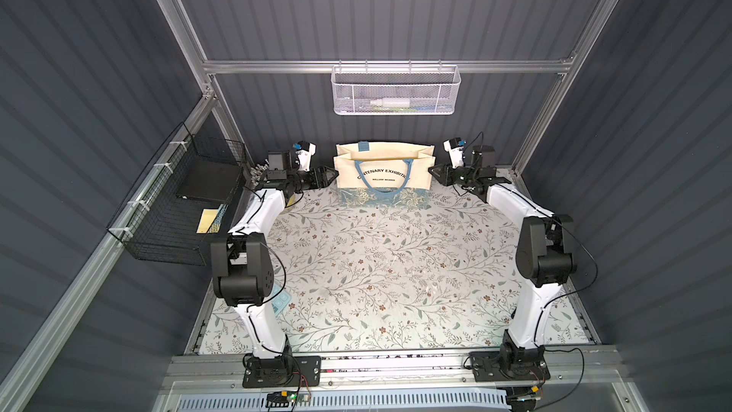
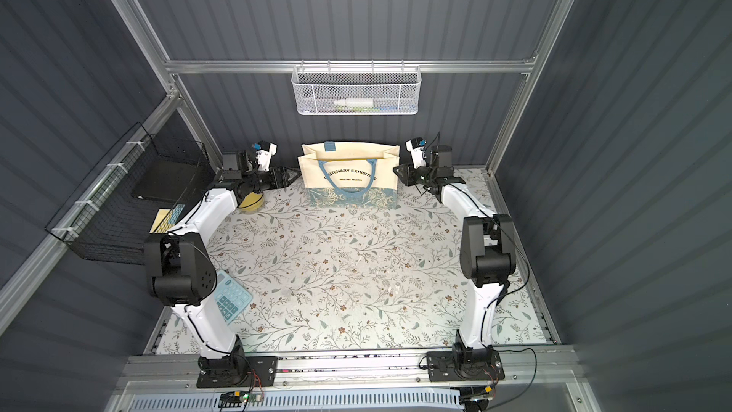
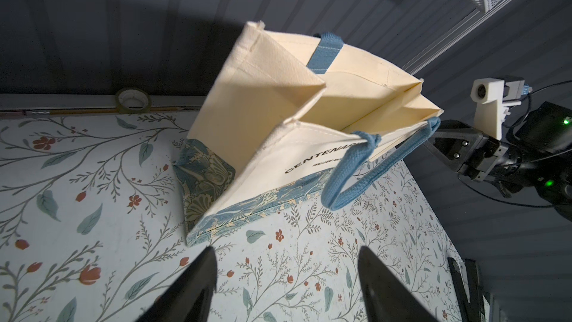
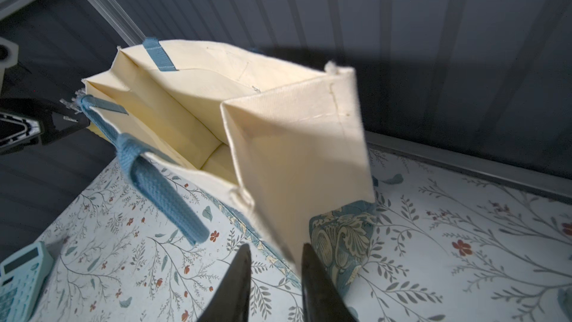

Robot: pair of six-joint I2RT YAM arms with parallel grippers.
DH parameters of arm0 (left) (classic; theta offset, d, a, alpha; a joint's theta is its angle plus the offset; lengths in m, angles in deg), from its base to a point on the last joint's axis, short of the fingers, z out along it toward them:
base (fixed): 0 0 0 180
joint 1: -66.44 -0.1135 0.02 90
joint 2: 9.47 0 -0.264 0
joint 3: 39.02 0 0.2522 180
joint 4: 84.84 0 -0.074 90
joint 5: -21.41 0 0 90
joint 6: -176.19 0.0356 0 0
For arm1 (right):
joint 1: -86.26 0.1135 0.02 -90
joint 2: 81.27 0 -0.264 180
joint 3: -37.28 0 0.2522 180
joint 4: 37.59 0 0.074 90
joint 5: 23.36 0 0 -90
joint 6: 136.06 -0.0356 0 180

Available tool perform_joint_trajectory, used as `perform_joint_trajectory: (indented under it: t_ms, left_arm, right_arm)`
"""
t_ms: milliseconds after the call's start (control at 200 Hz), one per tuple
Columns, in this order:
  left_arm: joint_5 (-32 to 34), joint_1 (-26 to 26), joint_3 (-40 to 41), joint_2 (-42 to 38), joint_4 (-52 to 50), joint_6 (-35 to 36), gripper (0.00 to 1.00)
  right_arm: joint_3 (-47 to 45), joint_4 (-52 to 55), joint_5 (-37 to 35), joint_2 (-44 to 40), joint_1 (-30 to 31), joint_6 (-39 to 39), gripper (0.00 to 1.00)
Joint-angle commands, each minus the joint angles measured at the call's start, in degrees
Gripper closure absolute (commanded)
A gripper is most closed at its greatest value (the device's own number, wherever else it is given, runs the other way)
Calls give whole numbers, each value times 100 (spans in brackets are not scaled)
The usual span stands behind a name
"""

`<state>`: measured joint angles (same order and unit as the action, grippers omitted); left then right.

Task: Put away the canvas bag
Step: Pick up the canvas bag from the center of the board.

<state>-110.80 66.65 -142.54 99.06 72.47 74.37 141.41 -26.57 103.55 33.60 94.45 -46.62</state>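
The canvas bag (image 1: 384,176) (image 2: 348,176) stands upright and open-topped at the back middle of the table, close to the rear wall. It is cream with black lettering and a blue floral band, and a blue handle hangs down its front. My left gripper (image 1: 332,175) (image 3: 286,252) is just off the bag's (image 3: 263,109) left side, open wide over bare table with nothing between its fingers. My right gripper (image 1: 432,171) (image 4: 275,250) is at the bag's (image 4: 294,137) right side. Its jaws stand a narrow gap apart, with the bag's front corner fold reaching in between the tips.
A white mesh basket (image 1: 396,91) hangs on the back rail above the bag. A black wire basket (image 1: 178,200) is fixed to the left wall. A teal calculator (image 2: 231,297) lies by the left arm's base. A yellow item (image 2: 251,202) sits under the left forearm, and a tape roll (image 3: 133,100) lies at the rear edge.
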Motion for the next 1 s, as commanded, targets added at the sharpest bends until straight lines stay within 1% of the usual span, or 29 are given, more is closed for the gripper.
perform_joint_trajectory:
  t_ms: [0, 50, 105, 175, 330, 465, 555, 670, 750, 795, 835, 945, 996]
  left_arm:
    - [-241, -30, -192, 277, -208, 704, 27]
    - [-137, -29, -115, 300, -68, 790, 23]
    - [4, -27, -75, 336, 36, 943, 22]
    - [20, -30, -73, 389, 214, 1045, 23]
    - [-351, -30, -290, 625, 509, 1243, 29]
    - [-270, -29, -545, 856, 516, 1444, 27]
    - [-358, -30, -749, 1008, 472, 1550, 27]
    - [-530, -30, -948, 1129, 593, 1471, 27]
    - [-638, -29, -1123, 1241, 677, 1353, 28]
    - [-723, -30, -1255, 1320, 673, 1319, 31]
    - [-821, -30, -1364, 1388, 665, 1265, 36]
    - [-996, -30, -1566, 1486, 565, 1211, 58]
    - [-1058, -29, -1580, 1487, 529, 1210, 66]
  right_arm:
    - [141, -81, -72, -24, -1, 57, 69]
    - [194, -95, -57, 28, -1, 49, 69]
    - [274, -86, -28, 87, -1, 38, 72]
    - [349, -85, -15, 146, -1, 32, 73]
    - [494, -103, -35, 241, -1, 38, 73]
    - [619, -65, -15, 349, 1, 43, 73]
    - [660, -51, 43, 395, 0, 47, 75]
    - [649, -60, 103, 413, -1, 47, 79]
    - [616, -59, 123, 405, -1, 55, 79]
    - [590, -67, 141, 387, -1, 56, 80]
    - [566, -82, 155, 370, -1, 56, 80]
    - [513, -112, 201, 339, -1, 43, 83]
    - [508, -112, 236, 330, -1, 38, 86]
